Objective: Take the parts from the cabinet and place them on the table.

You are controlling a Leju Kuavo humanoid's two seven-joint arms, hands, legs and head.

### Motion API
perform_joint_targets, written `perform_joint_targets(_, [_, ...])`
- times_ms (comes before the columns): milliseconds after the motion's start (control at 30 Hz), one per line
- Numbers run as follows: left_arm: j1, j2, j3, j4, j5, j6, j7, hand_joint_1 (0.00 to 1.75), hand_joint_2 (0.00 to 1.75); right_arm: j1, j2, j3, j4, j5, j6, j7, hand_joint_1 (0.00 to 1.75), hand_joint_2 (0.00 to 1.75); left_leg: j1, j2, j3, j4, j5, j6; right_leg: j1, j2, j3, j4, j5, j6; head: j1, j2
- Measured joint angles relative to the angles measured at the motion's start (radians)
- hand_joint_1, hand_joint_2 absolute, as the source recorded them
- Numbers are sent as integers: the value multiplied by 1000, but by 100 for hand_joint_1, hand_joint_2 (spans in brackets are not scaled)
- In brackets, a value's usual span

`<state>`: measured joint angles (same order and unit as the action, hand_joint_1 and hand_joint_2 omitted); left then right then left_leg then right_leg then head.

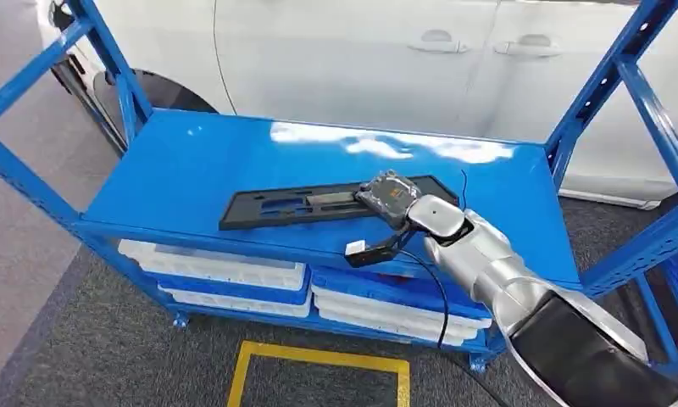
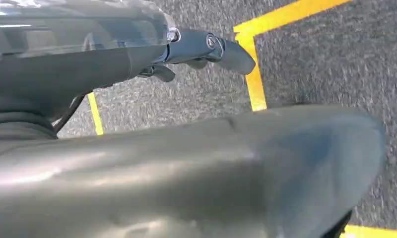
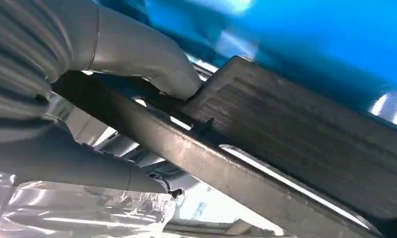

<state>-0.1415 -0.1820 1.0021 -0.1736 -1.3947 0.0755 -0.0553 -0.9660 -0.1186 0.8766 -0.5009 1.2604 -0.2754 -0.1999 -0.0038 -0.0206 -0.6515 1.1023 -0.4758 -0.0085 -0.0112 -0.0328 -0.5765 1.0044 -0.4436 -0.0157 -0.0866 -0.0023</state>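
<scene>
You see a long black part (image 1: 319,204) tilted on the blue rack's (image 1: 191,170) top shelf, its right end raised, with white trays (image 1: 225,270) stacked on the shelf below, their contents hidden. Your right hand (image 1: 392,197) reaches across the shelf and grips the part's right end, thumb (image 3: 152,59) underneath. Your left hand (image 2: 196,49) hangs over grey carpet, fingers open and holding nothing.
</scene>
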Motion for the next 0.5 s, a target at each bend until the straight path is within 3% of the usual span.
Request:
perform_joint_targets(67, [2,0,1,0,0,0,0,0,0,1,-1,0,0,0,0,-4,175,175,4,1,-75,157,-74,-6,3,-2,-1,0,0,-2,0,0])
perform_joint_targets(100, [4,0,1,0,0,0,0,0,0,1,-4,0,0,0,0,-4,175,175,5,2,-102,213,-89,-9,4,-2,-1,1,-1,-2,0,0])
perform_joint_targets(133, [5,0,2,0,0,0,0,0,0,1,-4,0,0,0,-2,-6,175,175,7,2,-108,222,-79,-11,4,-1,-1,1,-1,-2,0,0])
perform_joint_targets(167, [6,0,2,0,0,0,0,0,0,1,-4,0,0,0,-2,-7,175,175,8,2,-88,180,-47,-12,4,0,0,2,-1,-2,0,0])
perform_joint_targets(233, [4,1,2,0,0,1,0,0,0,0,-4,0,0,-5,-2,-17,175,175,13,2,-1,8,39,-11,2,5,4,5,-5,4,0,0])
perform_joint_targets(267, [4,1,2,0,0,1,0,0,0,0,-5,-5,-2,-18,5,-29,175,175,17,-7,32,-66,56,-10,2,6,2,9,-9,9,0,0])
perform_joint_targets(300, [4,0,2,0,0,0,0,0,0,-2,-8,-12,-7,-49,22,-51,175,175,9,-12,38,-74,50,0,9,13,-2,19,-12,15,0,0])
perform_joint_targets(400, [5,0,2,0,0,0,-1,0,0,-2,-12,-43,-17,-111,49,-100,175,175,3,-8,33,-75,54,23,4,15,-2,10,-6,32,0,0])
perform_joint_targets(433, [4,0,2,0,0,0,0,0,0,-1,-12,-48,-17,-113,50,-101,175,175,9,-6,37,-83,60,33,4,14,-4,13,-10,38,0,0])
perform_joint_targets(467, [2,0,2,0,0,0,-1,0,0,-2,-12,-53,-17,-115,51,-103,175,175,11,-8,38,-86,63,37,1,13,-9,27,-25,40,0,0])
perform_joint_targets(500, [-1,0,2,0,0,0,-1,0,0,-2,-12,-58,-17,-118,53,-106,175,175,11,-7,38,-86,64,41,-1,17,-31,77,-60,40,0,0])
